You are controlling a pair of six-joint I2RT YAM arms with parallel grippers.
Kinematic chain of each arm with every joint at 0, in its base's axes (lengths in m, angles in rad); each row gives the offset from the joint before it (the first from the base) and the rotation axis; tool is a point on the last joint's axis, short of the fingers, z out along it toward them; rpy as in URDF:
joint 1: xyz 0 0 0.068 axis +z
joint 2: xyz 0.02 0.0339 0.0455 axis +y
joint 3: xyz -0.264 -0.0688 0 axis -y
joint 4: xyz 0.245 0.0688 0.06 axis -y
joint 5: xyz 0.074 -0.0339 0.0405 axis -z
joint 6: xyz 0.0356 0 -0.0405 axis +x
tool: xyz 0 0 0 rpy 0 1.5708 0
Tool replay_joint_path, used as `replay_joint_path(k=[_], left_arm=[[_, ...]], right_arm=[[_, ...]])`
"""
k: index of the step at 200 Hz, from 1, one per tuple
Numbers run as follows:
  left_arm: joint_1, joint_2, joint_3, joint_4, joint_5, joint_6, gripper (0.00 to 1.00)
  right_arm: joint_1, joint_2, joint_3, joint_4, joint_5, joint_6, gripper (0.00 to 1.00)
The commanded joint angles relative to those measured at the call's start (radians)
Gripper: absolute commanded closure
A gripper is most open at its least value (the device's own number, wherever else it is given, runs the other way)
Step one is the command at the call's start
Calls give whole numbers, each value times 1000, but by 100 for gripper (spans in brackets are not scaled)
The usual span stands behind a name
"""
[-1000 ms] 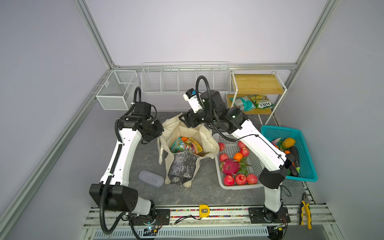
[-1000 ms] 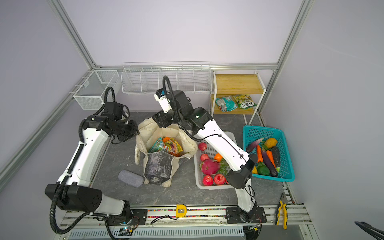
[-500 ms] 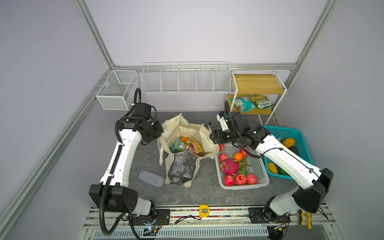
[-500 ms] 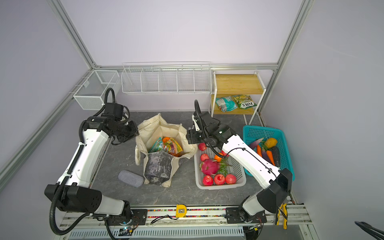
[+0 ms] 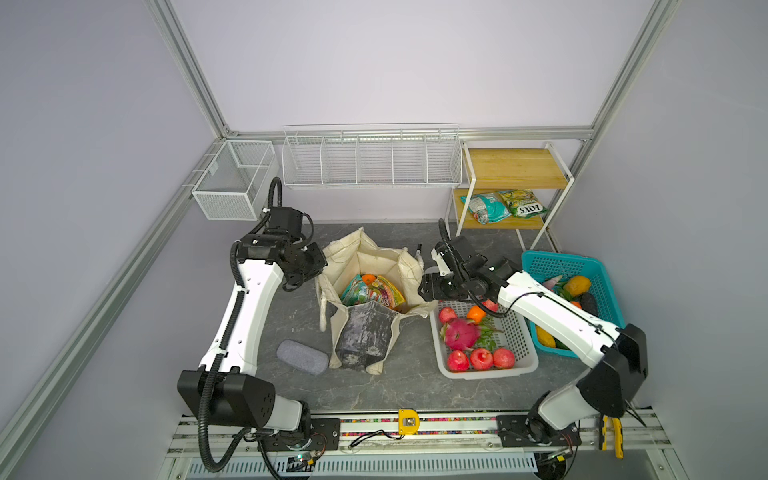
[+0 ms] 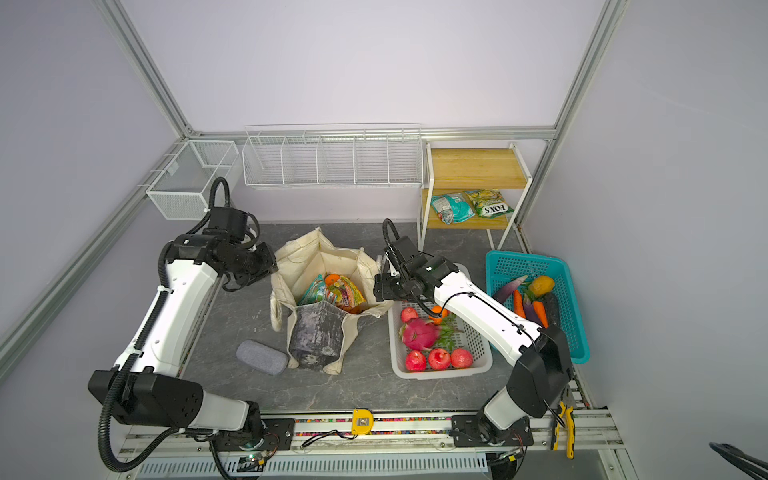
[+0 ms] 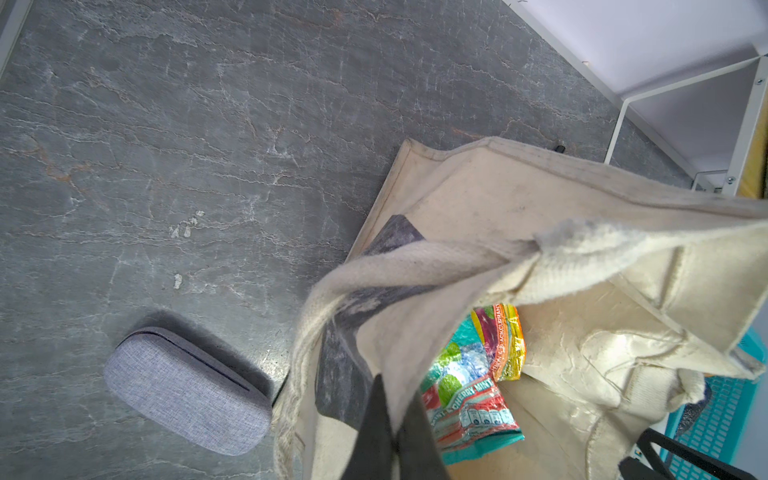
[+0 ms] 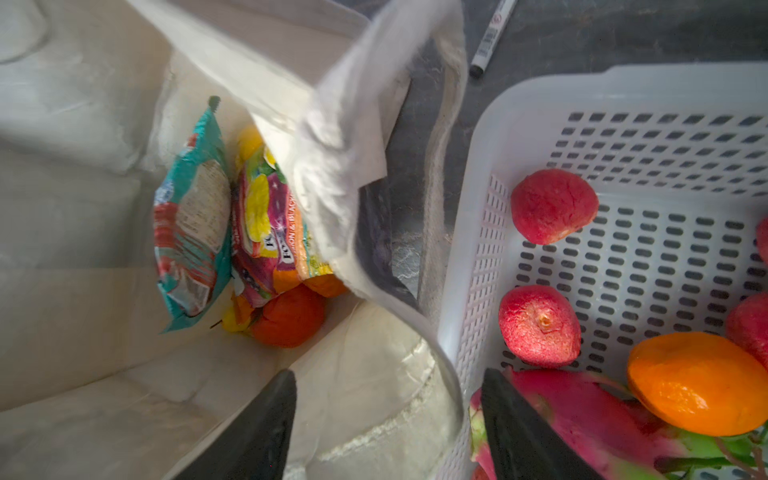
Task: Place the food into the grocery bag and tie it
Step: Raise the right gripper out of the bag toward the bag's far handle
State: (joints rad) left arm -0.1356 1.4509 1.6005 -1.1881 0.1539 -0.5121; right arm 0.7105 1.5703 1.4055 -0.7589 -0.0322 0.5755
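Observation:
The cream grocery bag (image 5: pixel 365 257) (image 6: pixel 320 257) stands open mid-table. Inside lie a teal snack packet (image 8: pixel 191 232), a pink-orange packet (image 8: pixel 270 232) and an orange (image 8: pixel 289 316). My left gripper (image 5: pixel 318 270) (image 7: pixel 395 415) is shut on the bag's left rim, cream fabric pinched between its fingers. My right gripper (image 5: pixel 422 286) (image 8: pixel 388 374) is open and straddles the bag's right rim, one finger over the inside, the other over the white basket. Nothing is held in it. More food lies in that basket: red apples (image 5: pixel 480 358), a dragon fruit (image 5: pixel 459 332), an orange (image 8: pixel 698 382).
The white basket (image 5: pixel 486 374) sits against the bag's right side, with a teal basket (image 5: pixel 557 262) of vegetables beyond it. Two snack packets (image 5: pixel 486 208) lie on the wooden shelf at the back right. A grey case (image 5: pixel 302 357) lies front left of the bag, a marker (image 8: pixel 492 37) at the bag's back right.
My right arm swung from above the bag's back edge round to its right side and came down to the rim. The left arm and the bag stayed put.

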Motion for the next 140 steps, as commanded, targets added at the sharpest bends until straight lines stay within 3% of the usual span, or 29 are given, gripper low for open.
replay_joint_path(k=[1, 27, 60, 95, 140], left_arm=[[5, -11, 0, -28, -11, 20, 100], [4, -5, 8, -31, -10, 23, 100], [5, -2, 10, -27, -2, 18, 100], [5, -4, 16, -30, 3, 4, 100], [3, -24, 33, -42, 28, -36, 100]], right_arm=[[-10, 34, -27, -13, -53, 36, 31], [9, 66, 47, -50, -40, -11, 45], [76, 161, 285, -155, -27, -145, 92], [139, 262, 549, -288, 9, -248, 93], [151, 312, 762, -400, 62, -299, 93]])
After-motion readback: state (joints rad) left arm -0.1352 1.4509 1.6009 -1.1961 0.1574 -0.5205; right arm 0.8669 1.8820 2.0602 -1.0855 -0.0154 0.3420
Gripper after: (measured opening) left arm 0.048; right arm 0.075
